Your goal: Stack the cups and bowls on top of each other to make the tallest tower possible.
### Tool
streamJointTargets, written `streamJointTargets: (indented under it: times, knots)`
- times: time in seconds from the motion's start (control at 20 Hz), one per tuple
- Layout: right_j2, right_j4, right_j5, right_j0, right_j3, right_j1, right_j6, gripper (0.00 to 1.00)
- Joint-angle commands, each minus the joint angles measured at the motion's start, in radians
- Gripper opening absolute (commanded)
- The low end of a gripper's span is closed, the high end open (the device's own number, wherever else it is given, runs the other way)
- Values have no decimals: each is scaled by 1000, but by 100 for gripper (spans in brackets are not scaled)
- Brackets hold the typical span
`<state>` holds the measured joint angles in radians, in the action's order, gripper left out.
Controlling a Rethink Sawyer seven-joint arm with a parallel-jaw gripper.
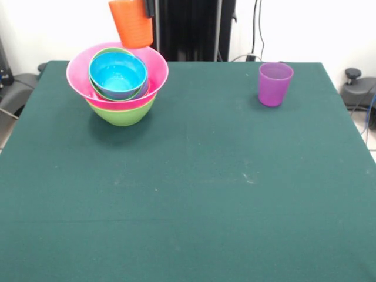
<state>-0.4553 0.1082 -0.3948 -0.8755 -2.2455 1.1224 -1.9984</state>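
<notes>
**Orange cup over the tower**

Tumbler, orange [131, 23], is hanging at the top edge just above and behind the pink bowl [79, 73], its long axis leaning slightly. The gripper [149, 8] is barely showing beside it (it is clamping the cup). Purple tumbler [275, 83] is standing well apart.

The orange cup [131, 23] hangs tilted just above the far rim of the tower [117, 82], whose pink bowl [154, 69] holds nested bowls of several colours, a blue one on top. The purple cup [274, 83] stands upright, well apart from the tower.
</notes>
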Motion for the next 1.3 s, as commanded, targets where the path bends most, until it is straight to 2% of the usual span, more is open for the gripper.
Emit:
streamJointTargets:
  times: [0.05, 0.25, 0.5, 0.55, 0.8, 0.95, 1.15, 1.3]
  knots:
    - [-76, 134, 100, -34, -109, -102, 69, 0]
    - [-85, 161, 121, -60, -119, -113, 52, 0]
    - [-68, 229, 174, -79, -104, -147, 38, 0]
    - [-58, 251, 188, -76, -100, -147, 20, 100]
    - [-32, 290, 237, -51, -84, -149, -11, 100]
    - [-17, 299, 234, -33, -67, -150, -29, 100]
    - [-20, 291, 226, -24, -47, -138, -38, 100]
    - [-50, 273, 175, -42, -31, -132, -11, 100]
